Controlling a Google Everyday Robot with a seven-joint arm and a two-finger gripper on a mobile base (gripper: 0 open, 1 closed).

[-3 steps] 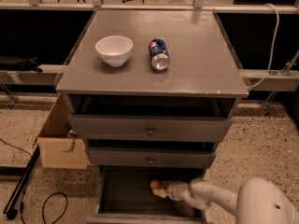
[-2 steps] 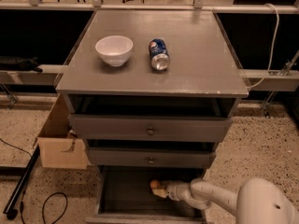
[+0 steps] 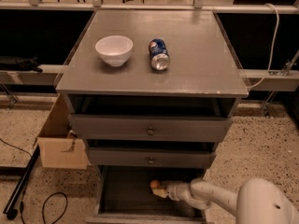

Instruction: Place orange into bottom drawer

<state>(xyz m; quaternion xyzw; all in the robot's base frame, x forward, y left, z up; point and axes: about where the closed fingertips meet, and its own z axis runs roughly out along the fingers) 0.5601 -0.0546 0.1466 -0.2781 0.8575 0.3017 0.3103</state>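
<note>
Change over the last second: none that I can see. My gripper (image 3: 158,189) and the small round orange fruit (image 3: 154,184) sit at the same spot as before.
Meaning for the task: I judge the placing step is at or near its end. The orange has reached its target and only the withdrawal remains.
Orange: low inside the lowest grey wooden drawer (image 3: 125,194), which is pulled out. It lies toward the middle of the dark tray, touching the tip of my gripper.
Gripper state: I cannot tell whether it clasps the orange or has let go.
Arm pose: my white arm (image 3: 212,197) enters from the lower right and reaches leftward, almost level, under the front of the middle drawer (image 3: 150,158). The wrist is well inside the open tray.
Upper drawers: the middle drawer and the top drawer (image 3: 150,128), both grey with round knobs, stand slightly ajar above my arm.
Cabinet top: a white round bowl (image 3: 114,49) stands upright. A blue soda can (image 3: 159,55) lies on its side just beside it.
Floor: a brown cardboard box (image 3: 60,146) rests against the cabinet's left side.
</note>
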